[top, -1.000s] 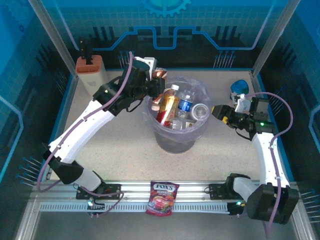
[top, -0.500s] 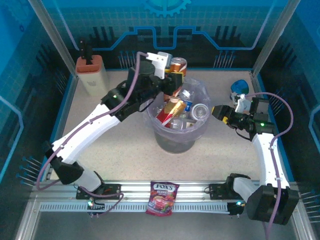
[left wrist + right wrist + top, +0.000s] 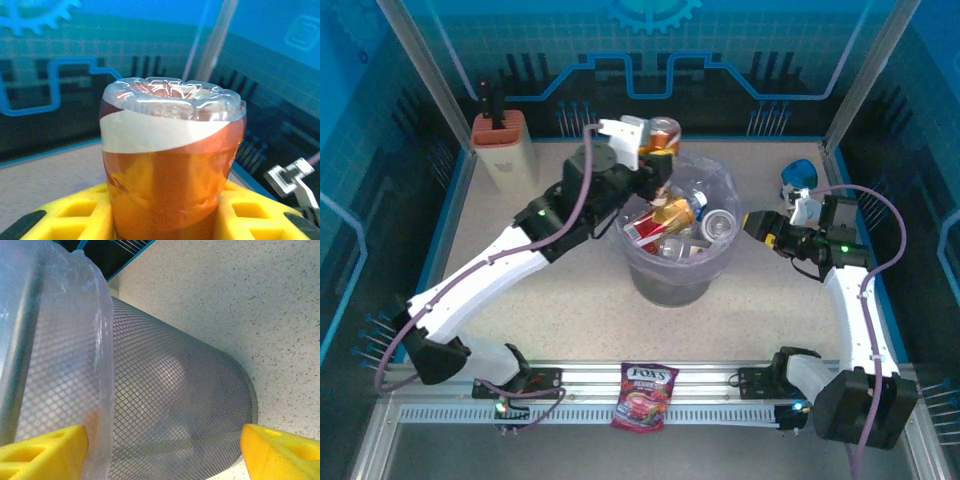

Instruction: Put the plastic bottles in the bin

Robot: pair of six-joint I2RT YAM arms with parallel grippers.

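Overhead and wrist views, items listed largest to smallest.

**Table** [image 3: 550, 290]: speckled beige surface carrying everything below.

**Bin** [image 3: 672, 275]: round grey mesh bucket at the table's centre, lined with a translucent bag [image 3: 60, 340]. Its mesh wall [image 3: 175, 390] rises directly ahead of the right wrist camera.

**Left gripper** [image 3: 655, 165]: raised at the bin's far-left rim. Its yellow fingers [image 3: 250, 215] are clamped on either side of the amber bottle.

**Right gripper** [image 3: 760, 222]: just beside the bin's right side. Its jaws are spread wide and hold nothing, with the yellow fingertips [image 3: 42, 450] framing the liner and mesh. Whether they touch the liner cannot be told.

**Beige block** [image 3: 505, 150]: orange-topped, standing at the far-left corner, well apart from the bin.

**Candy bag** [image 3: 642, 395]: red, lying on the near rail between the arm bases.

**Amber bottle** [image 3: 170, 165]: held in the air, base end away from the fingers, with a white label band below the clear ribbed base.

**Bottles in the bin** [image 3: 670, 215]: a jumbled pile, red, orange and clear with a blue label.

**Blue cup** [image 3: 800, 172]: on the far-right of the table, behind the right gripper.
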